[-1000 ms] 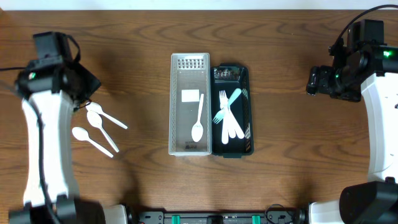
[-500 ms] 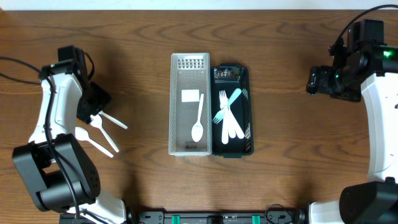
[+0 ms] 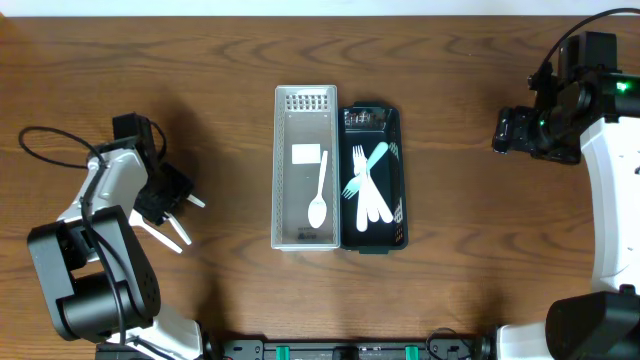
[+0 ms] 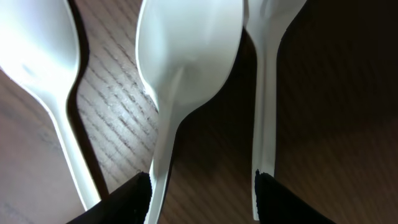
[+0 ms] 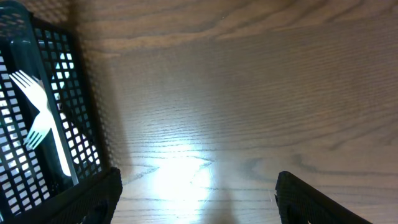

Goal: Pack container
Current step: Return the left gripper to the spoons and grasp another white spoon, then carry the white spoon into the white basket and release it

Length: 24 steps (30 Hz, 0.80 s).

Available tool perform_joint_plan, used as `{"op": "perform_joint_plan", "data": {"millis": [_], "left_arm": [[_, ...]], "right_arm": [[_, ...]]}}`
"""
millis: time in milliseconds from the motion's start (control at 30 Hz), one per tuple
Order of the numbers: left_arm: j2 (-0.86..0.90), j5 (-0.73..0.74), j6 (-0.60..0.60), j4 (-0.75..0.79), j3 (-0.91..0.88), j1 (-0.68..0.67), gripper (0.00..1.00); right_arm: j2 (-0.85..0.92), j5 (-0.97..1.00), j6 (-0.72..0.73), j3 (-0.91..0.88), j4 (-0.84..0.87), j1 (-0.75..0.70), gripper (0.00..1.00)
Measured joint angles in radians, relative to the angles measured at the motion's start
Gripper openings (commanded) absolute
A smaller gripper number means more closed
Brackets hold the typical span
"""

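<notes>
Three white plastic spoons lie on the table at the left; the left wrist view shows them very close, with the middle spoon (image 4: 186, 68) between a left spoon (image 4: 37, 56) and a right spoon (image 4: 266, 93). My left gripper (image 3: 158, 197) (image 4: 202, 199) is open and low over them, its fingertips either side of the handles of the middle and right spoons. A white slotted basket (image 3: 284, 170) holds one white spoon (image 3: 318, 195). A black basket (image 3: 400, 180) (image 5: 81, 124) beside it holds white and teal forks (image 3: 366, 180). My right gripper (image 3: 508, 130) (image 5: 199, 199) is open and empty, right of the baskets.
The two baskets stand side by side at the table's middle. Three spoon handles (image 3: 178, 232) stick out from under my left gripper in the overhead view. A black cable loops at the left arm (image 3: 50, 140). A white label (image 3: 305, 154) lies in the white basket.
My left arm has swung toward the front and down, so its gripper now sits low over the spoons. The right arm and the baskets have not moved.
</notes>
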Motion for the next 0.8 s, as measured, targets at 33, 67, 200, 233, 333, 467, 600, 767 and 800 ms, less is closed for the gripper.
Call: {"op": "perform_joint_plan", "data": {"millis": [33,67,200,233,333,467,600,767,800], "left_arm": [[0.000,0.001,0.005,0.003,-0.001,0.001,0.56],[0.000,0.003,0.010,0.010,-0.001,0.001,0.56],[0.000,0.010,0.026,0.019,-0.001,0.007,0.56],[0.000,0.011,0.028,0.020,-0.001,0.009,0.56],[0.000,0.014,0.031,0.021,-0.001,0.018,0.56],[0.000,0.015,0.045,0.021,-0.001,0.033,0.56],[0.000,0.015,0.053,0.024,-0.001,0.044,0.56],[0.003,0.015,0.060,0.038,-0.001,0.045,0.55],[0.006,0.015,0.063,0.042,-0.001,0.045,0.56]], "right_arm": [[0.000,0.000,0.000,0.000,0.000,0.000,0.82],[0.000,0.000,0.000,0.000,0.000,0.000,0.82],[0.000,0.000,0.000,0.000,0.000,0.000,0.82],[0.000,0.000,0.000,0.000,0.000,0.000,0.82],[0.000,0.000,0.000,0.000,0.000,0.000,0.82],[0.000,0.000,0.000,0.000,0.000,0.000,0.82],[0.000,0.000,0.000,0.000,0.000,0.000,0.82],[0.000,0.000,0.000,0.000,-0.002,0.000,0.82],[0.000,0.000,0.000,0.000,-0.003,0.000,0.82]]}}
